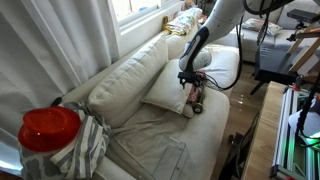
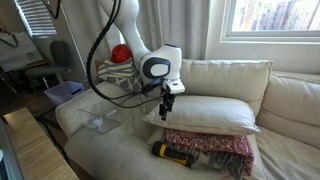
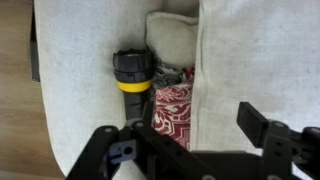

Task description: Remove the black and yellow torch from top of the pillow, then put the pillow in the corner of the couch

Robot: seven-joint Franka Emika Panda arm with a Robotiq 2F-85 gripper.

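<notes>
Since the torch [image 2: 170, 152] lies off the pillow [image 2: 210, 112] on the couch [image 2: 120, 157], we hold our hand [image 2: 167, 102] spread and empty at the pillow's edge to grip it

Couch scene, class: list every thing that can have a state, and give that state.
torch: off the pillow, lying on its side on the couch seat.
pillow: lying flat on the red blanket, nothing on top.
red blanket: flat on the seat, partly under the pillow.
gripper: open, empty, above the seat near the torch.
</notes>
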